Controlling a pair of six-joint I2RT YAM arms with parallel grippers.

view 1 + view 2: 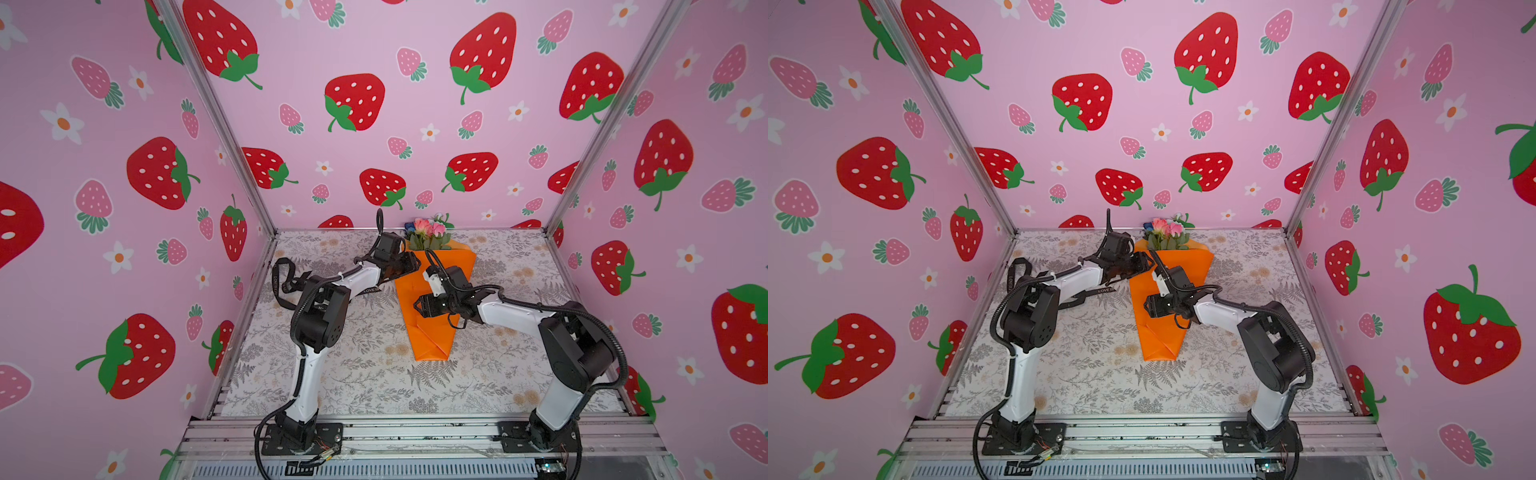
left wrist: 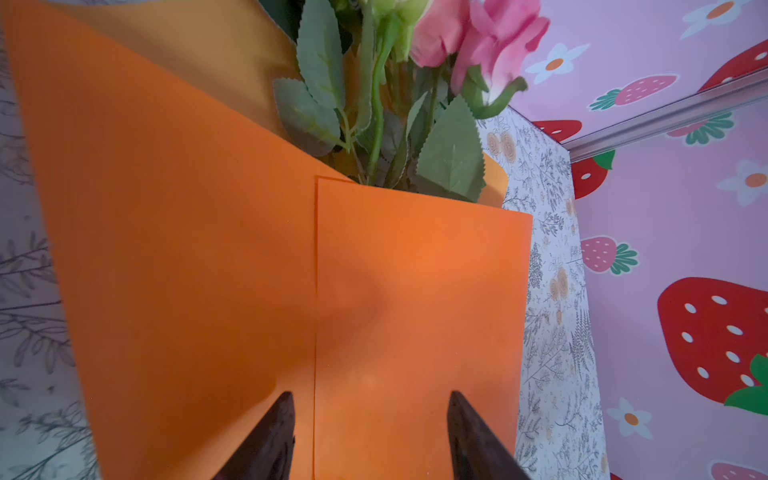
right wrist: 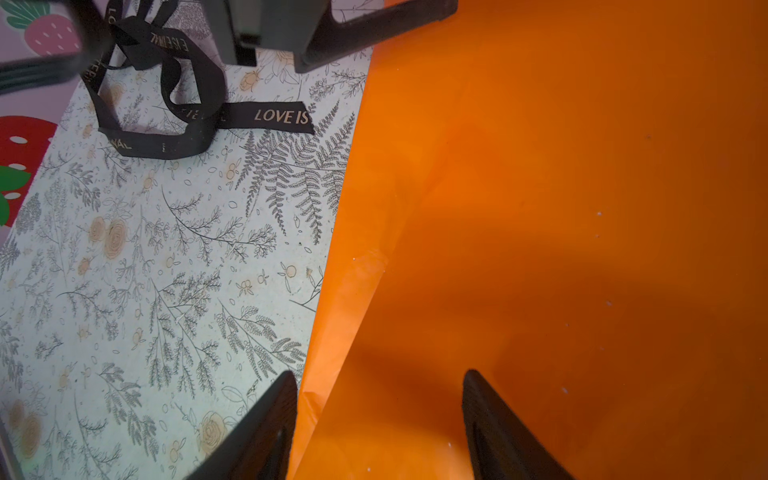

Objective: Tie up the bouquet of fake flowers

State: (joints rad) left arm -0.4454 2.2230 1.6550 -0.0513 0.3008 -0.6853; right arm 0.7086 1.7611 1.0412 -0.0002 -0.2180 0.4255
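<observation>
1. We see the bouquet of fake flowers (image 1: 428, 232) tucked into a cone of orange paper (image 1: 428, 345) that lies flat on the table (image 1: 374, 374), in its far half and about midway between the left and right edges.
2. The cone's open mouth faces the far edge. Its folded tip points toward the near edge.
3. Out of the mouth come pink roses (image 2: 478, 37) and green leaves (image 2: 451, 153), with a blue bloom (image 1: 410, 226) at the left of the bunch. The stems are hidden inside the paper.
4. The left fingers (image 2: 274, 436) are spread apart with nothing between them, poised over the paper's overlapping flap near the mouth.
5. The right fingers (image 3: 270, 424) are likewise released and grasp nothing, hanging over the cone's left edge at mid-length.
6. A black ribbon (image 3: 282, 117) with pale lettering lies loosely looped on the table toward the left edge, apart from the cone.
</observation>
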